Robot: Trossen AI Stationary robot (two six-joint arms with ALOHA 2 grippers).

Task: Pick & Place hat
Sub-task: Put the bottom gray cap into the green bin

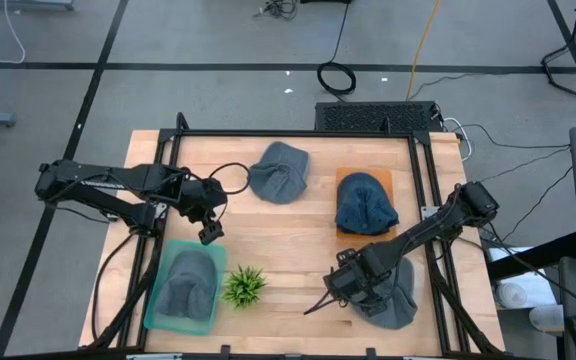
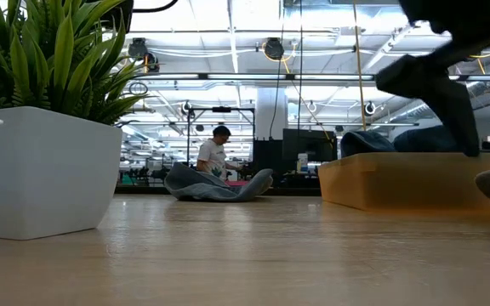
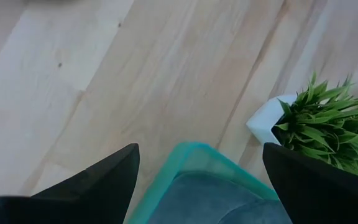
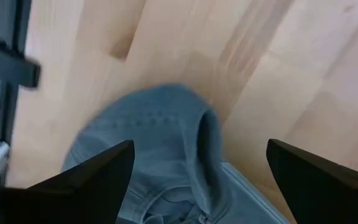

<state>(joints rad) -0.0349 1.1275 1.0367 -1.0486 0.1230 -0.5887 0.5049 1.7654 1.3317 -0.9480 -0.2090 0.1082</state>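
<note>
Two claws hover over the desk (image 1: 288, 250). Right claw (image 1: 351, 287), fingers spread wide, hangs directly above a grey hat (image 1: 396, 300) near the front edge; left claw (image 1: 211, 232) gapes over a teal bin (image 1: 158, 300).

Overhead, table-level, two wrist views

Both arms are matte black, built from slim tubular links joined by chunkier rounded joints. A thin black cable loops off the left arm (image 1: 118, 188) near its wrist. Each gripper, left gripper (image 3: 197, 180) and right gripper (image 4: 197, 180), ends in two broad, flat, pointed black fingers.
</note>
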